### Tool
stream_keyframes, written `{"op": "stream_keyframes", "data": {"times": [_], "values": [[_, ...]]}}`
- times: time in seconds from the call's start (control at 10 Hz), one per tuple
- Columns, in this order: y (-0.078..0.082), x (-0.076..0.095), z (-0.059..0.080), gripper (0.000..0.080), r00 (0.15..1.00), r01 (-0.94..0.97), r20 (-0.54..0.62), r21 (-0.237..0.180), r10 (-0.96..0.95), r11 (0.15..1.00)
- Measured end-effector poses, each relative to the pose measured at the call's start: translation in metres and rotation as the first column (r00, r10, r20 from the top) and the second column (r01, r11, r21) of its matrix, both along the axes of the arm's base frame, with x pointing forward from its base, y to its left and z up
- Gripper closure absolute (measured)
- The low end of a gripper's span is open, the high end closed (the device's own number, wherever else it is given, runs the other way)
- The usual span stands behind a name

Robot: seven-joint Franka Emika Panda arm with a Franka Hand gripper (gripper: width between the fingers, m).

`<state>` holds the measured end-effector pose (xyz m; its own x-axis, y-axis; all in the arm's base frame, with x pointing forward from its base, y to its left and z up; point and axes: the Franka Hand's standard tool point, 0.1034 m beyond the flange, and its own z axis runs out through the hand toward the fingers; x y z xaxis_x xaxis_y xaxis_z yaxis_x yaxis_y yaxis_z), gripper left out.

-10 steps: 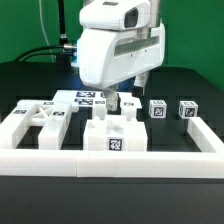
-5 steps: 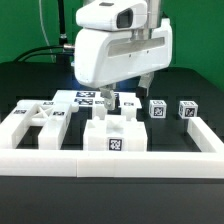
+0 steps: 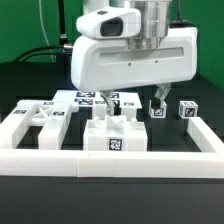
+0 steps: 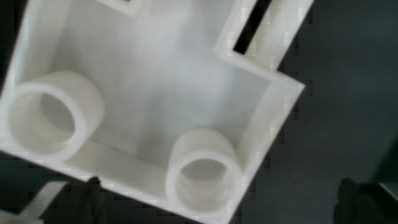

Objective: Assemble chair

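Here, the gripper (image 3: 139,100) hangs with its jaws spread wide and gripping nothing, low over the white chair pieces (image 3: 113,135) (one slab (image 4: 160,100) with two round sockets fills the wrist view), which lie grouped inside the long white rail (image 3: 170,160) on the dark table (image 3: 30,85).

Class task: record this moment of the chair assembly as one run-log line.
gripper: open, holding nothing | position: above chair parts | wrist view: white slab close below
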<state>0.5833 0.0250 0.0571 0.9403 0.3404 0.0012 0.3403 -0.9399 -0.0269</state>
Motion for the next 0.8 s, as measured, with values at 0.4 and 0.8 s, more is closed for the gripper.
{"op": "stream_keyframes", "data": {"times": [0.4, 0.8], "values": [[0.0, 0.002, -0.005, 0.015, 0.976, 0.217, 0.005, 0.028, -0.217, 0.976], [0.007, -0.005, -0.032, 0.015, 0.964, 0.264, -0.002, 0.037, -0.264, 0.964]]}}
